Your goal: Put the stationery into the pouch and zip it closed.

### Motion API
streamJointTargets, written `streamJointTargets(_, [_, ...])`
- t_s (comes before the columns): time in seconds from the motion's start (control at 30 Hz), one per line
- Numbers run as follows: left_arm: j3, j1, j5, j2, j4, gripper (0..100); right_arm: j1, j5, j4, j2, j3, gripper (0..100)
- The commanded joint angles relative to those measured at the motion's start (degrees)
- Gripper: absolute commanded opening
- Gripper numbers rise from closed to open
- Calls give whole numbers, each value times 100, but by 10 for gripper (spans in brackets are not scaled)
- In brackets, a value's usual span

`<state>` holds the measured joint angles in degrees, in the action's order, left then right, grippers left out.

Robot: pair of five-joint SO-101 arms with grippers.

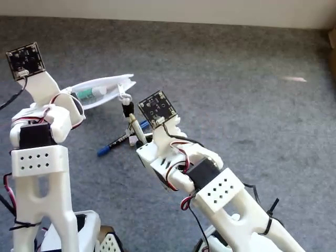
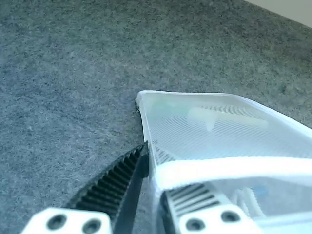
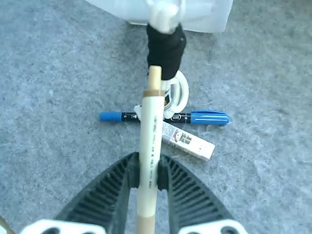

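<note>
The white mesh pouch (image 1: 105, 90) lies on the grey carpet with a green-capped item (image 1: 86, 94) inside. My left gripper (image 2: 151, 168) is shut on the edge of the pouch (image 2: 219, 126) at one end. My right gripper (image 3: 148, 173) is shut on a cream pen (image 3: 152, 122), whose tan tip points at the pouch mouth (image 3: 195, 12). In the high view the pen (image 1: 134, 125) stands just in front of the pouch. Under the pen on the carpet lie a blue marker (image 3: 200, 117), a small eraser-like block (image 3: 190, 141) and a white ring (image 3: 181, 92).
Grey carpet (image 1: 236, 84) spreads open to the right and behind the pouch. The blue marker (image 1: 113, 144) lies between the two arms. Both arm bases stand along the near edge.
</note>
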<state>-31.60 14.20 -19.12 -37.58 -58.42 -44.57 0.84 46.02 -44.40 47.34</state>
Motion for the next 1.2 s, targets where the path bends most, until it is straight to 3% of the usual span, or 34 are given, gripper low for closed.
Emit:
streamJointTargets(0.0, [22, -136, 44, -31, 97, 7, 13, 316, -145, -286, -75, 5])
streamJointTargets(0.23, [22, -154, 44, -31, 88, 8, -119, 413, -295, -1279, -57, 5])
streamJointTargets(0.7, [-110, -356, 202, -31, 114, 8, -119, 431, -3512, -1745, 980, 5])
streamJointTargets(1.17, [-101, -356, 202, -31, 114, 8, -119, 431, -5622, -1710, 971, 5])
